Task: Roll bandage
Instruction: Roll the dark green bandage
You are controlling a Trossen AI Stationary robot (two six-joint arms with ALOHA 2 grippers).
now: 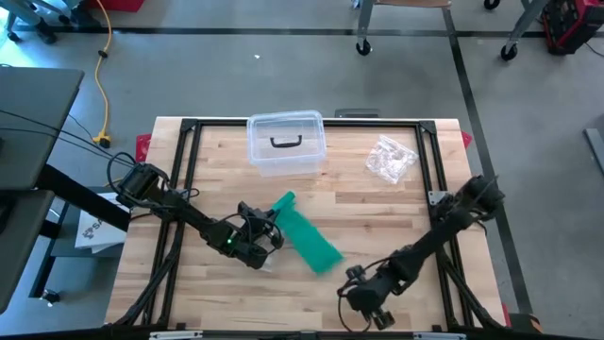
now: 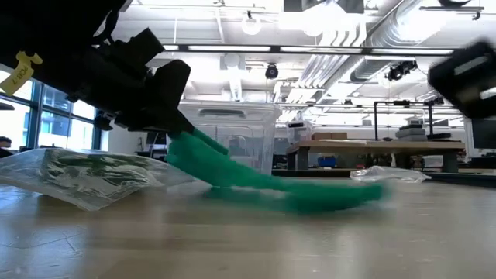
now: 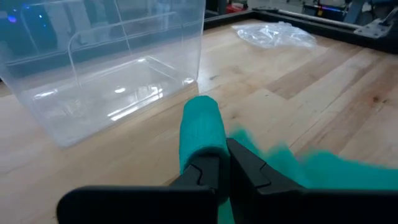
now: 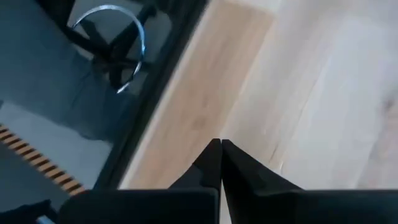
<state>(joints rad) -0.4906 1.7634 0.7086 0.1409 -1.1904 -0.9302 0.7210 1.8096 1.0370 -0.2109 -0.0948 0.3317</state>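
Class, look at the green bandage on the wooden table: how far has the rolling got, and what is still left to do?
Done: one end of the green bandage is wound into a short roll. In hand: the left claw is shut on the bandage at that roll, near the clear plastic box. Left: most of the strip lies flat and unrolled on the table. The right claw is moving, shut and empty, near the table's front edge.

Overhead and table-level views share the table [image 1: 377,203]; wrist cameras look close.
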